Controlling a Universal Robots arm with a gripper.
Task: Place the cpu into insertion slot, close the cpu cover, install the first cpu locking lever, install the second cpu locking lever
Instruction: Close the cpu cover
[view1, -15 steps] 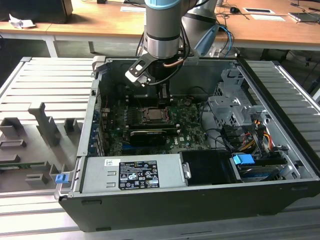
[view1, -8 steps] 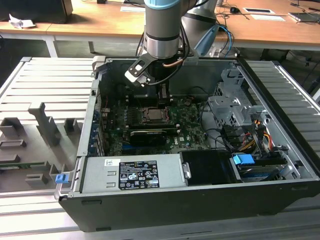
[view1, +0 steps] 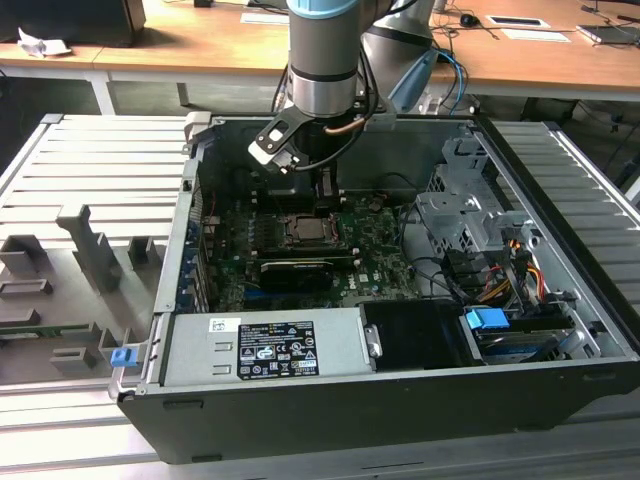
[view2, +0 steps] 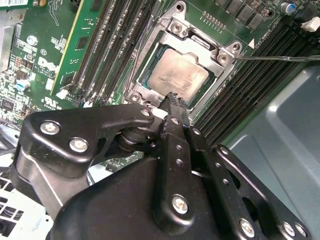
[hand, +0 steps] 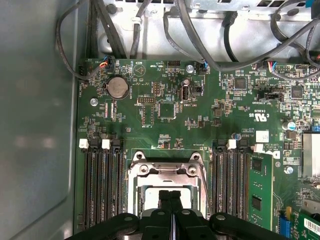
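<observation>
The cpu lies flat in the insertion slot, its silvery top showing through the window of the cpu cover. The cover's metal frame lies down over the chip; in the first wrist view its band runs across the socket. A thin wire locking lever sticks out from the socket's corner across the memory slots. My gripper hangs just above the socket's edge, fingers shut together with nothing between them. The same shut gripper shows in the first wrist view, and the exterior view has my gripper over the motherboard.
Black memory slots flank the socket on both sides, with a green memory stick standing in one. A black graphics card lies in front of the socket. The power supply, cable bundles and the grey case wall hem the board in.
</observation>
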